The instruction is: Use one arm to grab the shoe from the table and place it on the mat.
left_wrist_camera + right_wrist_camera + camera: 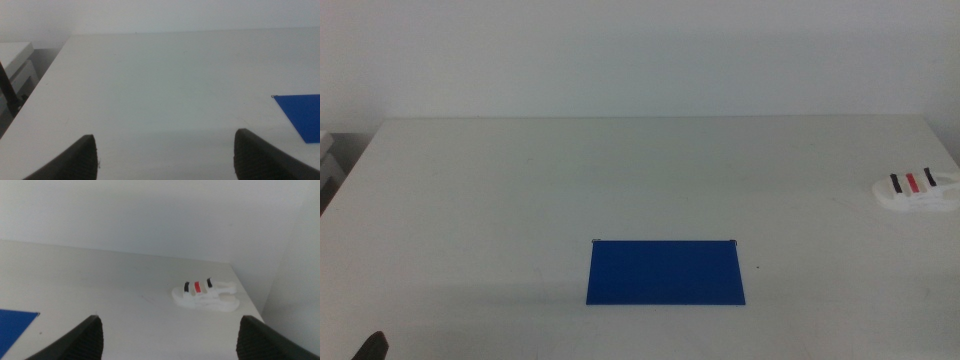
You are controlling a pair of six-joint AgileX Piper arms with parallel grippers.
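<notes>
The white shoe [917, 189] with black, red and black straps lies on the table [620, 180] near its right edge. It also shows in the right wrist view [205, 296], ahead of my right gripper [167, 335], which is open, empty and well short of it. The dark blue mat [665, 271] lies flat at the front middle of the table; a corner shows in the left wrist view [301, 113] and in the right wrist view [15, 325]. My left gripper [165, 157] is open and empty over the table's front left; its tip shows in the middle view [370, 347].
A white-grey piece of furniture [15, 70] stands beyond the table's left edge. A pale wall rises behind the table. The shoe lies close to the table's right edge.
</notes>
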